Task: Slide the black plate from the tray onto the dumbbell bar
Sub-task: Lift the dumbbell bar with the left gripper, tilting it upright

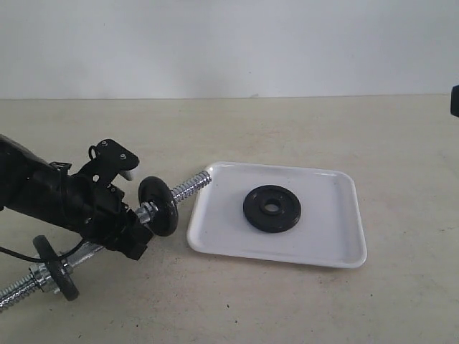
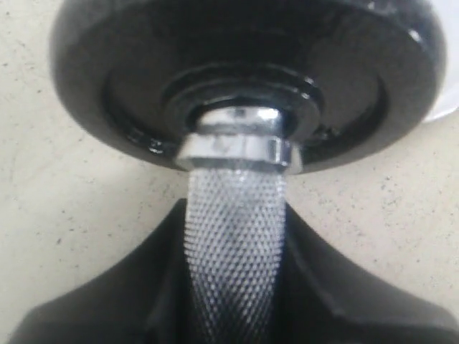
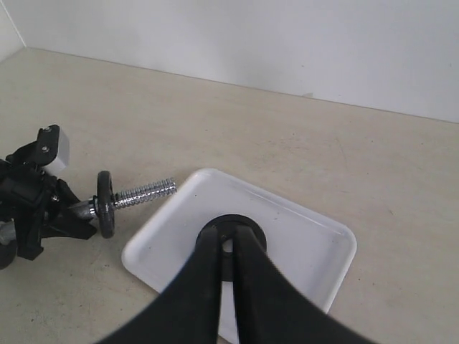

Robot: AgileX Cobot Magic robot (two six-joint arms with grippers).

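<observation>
The black plate (image 1: pixel 271 208) lies flat in the middle of the white tray (image 1: pixel 324 247). My left gripper (image 1: pixel 131 219) is shut on the knurled middle of the dumbbell bar (image 1: pixel 191 187), whose threaded end points at the tray's far-left corner. A similar black disc (image 1: pixel 159 206) with a silver nut (image 1: pixel 145 211) sits on the bar just ahead of the fingers, filling the left wrist view as disc (image 2: pixel 244 72), bar (image 2: pixel 233 244) and gripper (image 2: pixel 233 215). My right gripper (image 3: pixel 228 236) hangs high off to the side of the plate (image 3: pixel 231 219), its fingers together and holding nothing.
Another black disc (image 1: pixel 57 269) sits near the bar's other end at the lower left. The right wrist view shows the tray (image 3: pixel 305 247), the bar (image 3: pixel 143 193) and the left arm (image 3: pixel 32 201) on a beige tabletop before a white wall.
</observation>
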